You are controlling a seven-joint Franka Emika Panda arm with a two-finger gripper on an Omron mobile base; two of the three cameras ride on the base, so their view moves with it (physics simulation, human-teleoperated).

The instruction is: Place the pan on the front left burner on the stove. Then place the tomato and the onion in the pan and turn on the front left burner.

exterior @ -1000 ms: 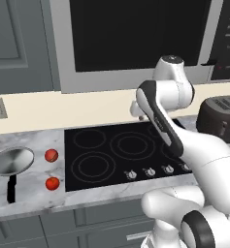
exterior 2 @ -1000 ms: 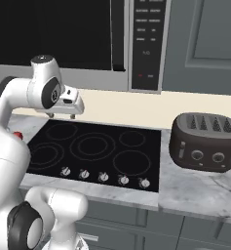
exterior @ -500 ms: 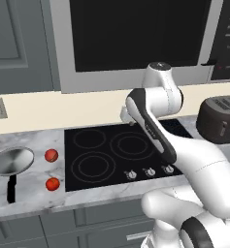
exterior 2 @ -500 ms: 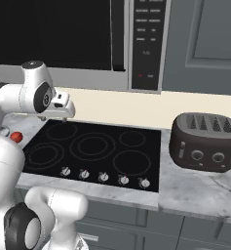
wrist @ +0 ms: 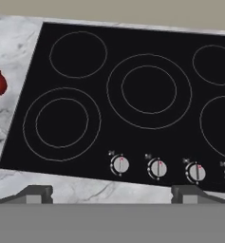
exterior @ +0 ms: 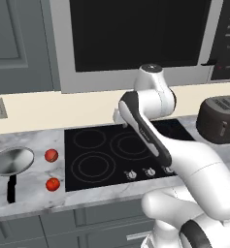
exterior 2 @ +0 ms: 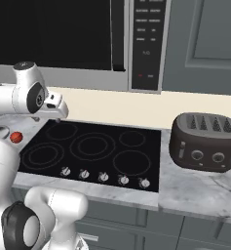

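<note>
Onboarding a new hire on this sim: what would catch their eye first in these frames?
Probably the white arm arching over the black stove, its end effector open and empty above the back left of the glass. Next, the silver pan on the marble counter left of the stove, with the onion and tomato between pan and stove. The front left burner is bare.

The white arm rises from the base, bends at a dark-jointed elbow and reaches up and toward the far side, with the wrist turned left and the hand tipped downward. The gripper [wrist: 111, 193] is empty, its jaws spread wide, the two dark fingertips [wrist: 35, 193] standing well apart.
</note>
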